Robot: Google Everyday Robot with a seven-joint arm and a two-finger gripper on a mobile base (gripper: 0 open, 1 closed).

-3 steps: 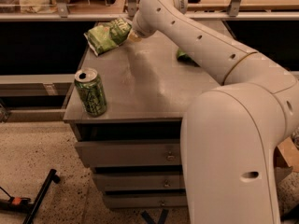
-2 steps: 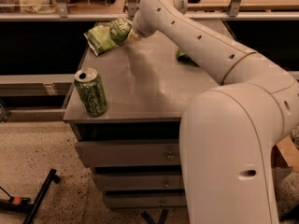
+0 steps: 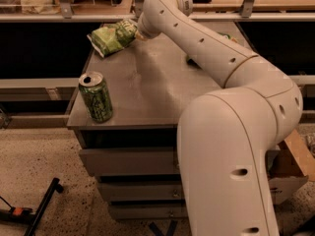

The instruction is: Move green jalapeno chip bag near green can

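My pincer (image 3: 138, 34) sits at the right end of the crumpled light-green foil chip bag (image 3: 112, 37), at the far left of the grey metal surface (image 3: 152, 90). Whether it grips, I cannot tell. The slim green drink can (image 3: 96, 98) stands upright at the near-left edge, well apart.

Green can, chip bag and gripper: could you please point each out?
green can (image 3: 96, 98), camera view, its side wall.
green jalapeno chip bag (image 3: 112, 37), camera view, bag's middle.
gripper (image 3: 138, 34), camera view, tip, at bag's right end.
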